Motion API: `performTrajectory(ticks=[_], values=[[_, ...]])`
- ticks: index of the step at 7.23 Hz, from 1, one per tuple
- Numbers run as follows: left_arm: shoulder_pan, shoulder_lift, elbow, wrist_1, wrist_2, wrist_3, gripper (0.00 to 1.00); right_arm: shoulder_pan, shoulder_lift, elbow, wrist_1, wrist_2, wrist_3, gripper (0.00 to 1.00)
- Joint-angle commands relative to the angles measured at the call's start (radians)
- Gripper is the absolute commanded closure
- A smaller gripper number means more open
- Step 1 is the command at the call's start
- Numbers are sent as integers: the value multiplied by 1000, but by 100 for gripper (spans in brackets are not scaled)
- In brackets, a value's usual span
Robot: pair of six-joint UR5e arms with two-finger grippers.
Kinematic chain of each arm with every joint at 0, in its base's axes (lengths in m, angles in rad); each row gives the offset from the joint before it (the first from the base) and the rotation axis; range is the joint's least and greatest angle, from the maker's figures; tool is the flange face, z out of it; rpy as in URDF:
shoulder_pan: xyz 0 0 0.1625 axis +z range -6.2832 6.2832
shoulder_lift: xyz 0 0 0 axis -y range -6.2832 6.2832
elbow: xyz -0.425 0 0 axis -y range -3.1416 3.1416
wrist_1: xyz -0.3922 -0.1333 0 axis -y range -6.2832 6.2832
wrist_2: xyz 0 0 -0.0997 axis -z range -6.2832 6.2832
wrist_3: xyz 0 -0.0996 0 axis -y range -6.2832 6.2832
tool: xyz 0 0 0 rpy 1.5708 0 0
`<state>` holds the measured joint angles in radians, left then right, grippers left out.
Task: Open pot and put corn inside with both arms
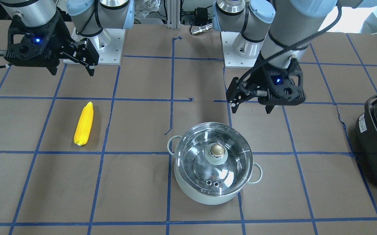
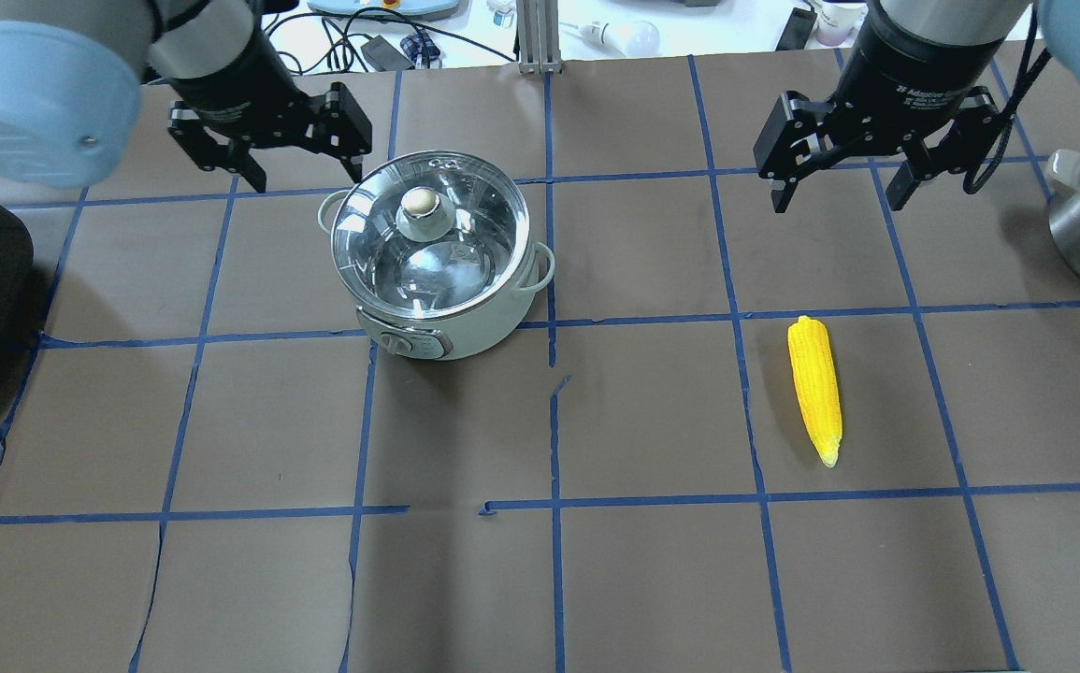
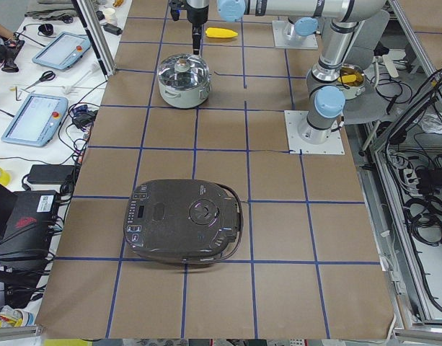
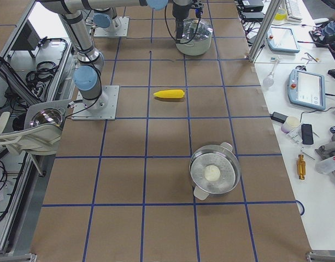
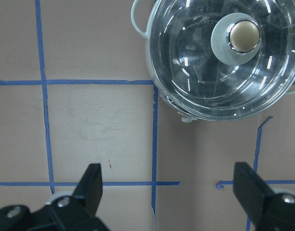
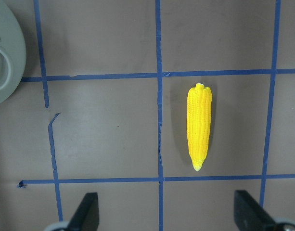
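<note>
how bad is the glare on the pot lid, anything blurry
Overhead exterior: white streaks across the glass lid. Exterior front-facing: bright patches on it, hiding part of the pot's inside. Left wrist view: only small glints; the left fingers at the bottom edge look soft. Right wrist view: corn sharp.

The counter (image 2: 661, 589) is covered in brown paper and gridded with blue tape (image 2: 556, 579). At one end sits a black rice cooker (image 3: 183, 221) with its lid shut. Toward the other end stands a steel pan (image 4: 227, 183) with a white round lump (image 4: 211, 173) inside. On the side bench (image 3: 19, 155) lie two touchscreen pendants (image 3: 34, 119), with scissors (image 3: 39, 79) between them.
</note>
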<state>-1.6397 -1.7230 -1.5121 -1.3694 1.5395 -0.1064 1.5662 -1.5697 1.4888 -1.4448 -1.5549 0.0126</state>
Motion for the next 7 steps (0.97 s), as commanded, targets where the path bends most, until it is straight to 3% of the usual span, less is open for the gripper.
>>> performTrajectory(ticks=[1,5,7], values=[[-81,-119,6,110,1,-50,5,0,-1,1,-20,4,0,0],[-91,-216,7,171,2,-41,8,2,0,10,-80,1,1,0],[-89,-222,7,179,7,-39,15,2,2,10,-83,1,6,0]])
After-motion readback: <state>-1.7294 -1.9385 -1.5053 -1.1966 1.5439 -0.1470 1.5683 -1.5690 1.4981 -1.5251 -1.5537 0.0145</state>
